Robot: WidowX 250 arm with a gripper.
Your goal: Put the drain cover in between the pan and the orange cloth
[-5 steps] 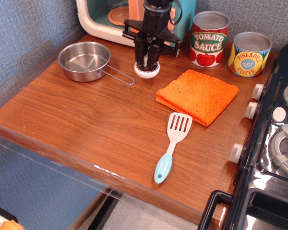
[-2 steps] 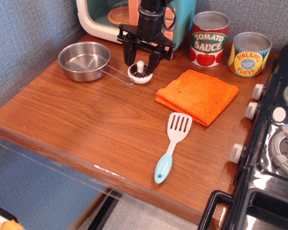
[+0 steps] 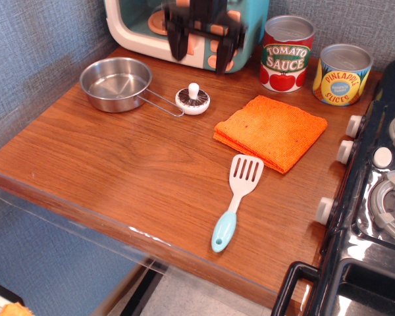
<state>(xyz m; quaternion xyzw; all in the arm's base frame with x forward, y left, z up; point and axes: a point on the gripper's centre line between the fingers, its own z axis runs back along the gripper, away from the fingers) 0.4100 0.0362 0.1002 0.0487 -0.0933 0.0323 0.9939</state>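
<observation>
**Gripper lifted clear, drain cover left on the worktop**

The gripper [image 3: 201,41] has risen from the drain cover [image 3: 193,101] and hangs above it, jaws spread and empty. On the worktop [image 3: 118,178], the pan [image 3: 116,83] sits left, its wire handle reaching the cover; the orange cloth [image 3: 271,131] lies right, a spatula [image 3: 234,199] below. The cover's knob stands upright.

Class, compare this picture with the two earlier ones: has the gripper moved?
Yes. The gripper has risen off the drain cover, open, and now hangs in front of the toy oven. The cover sits alone between the pan and the orange cloth.
</observation>
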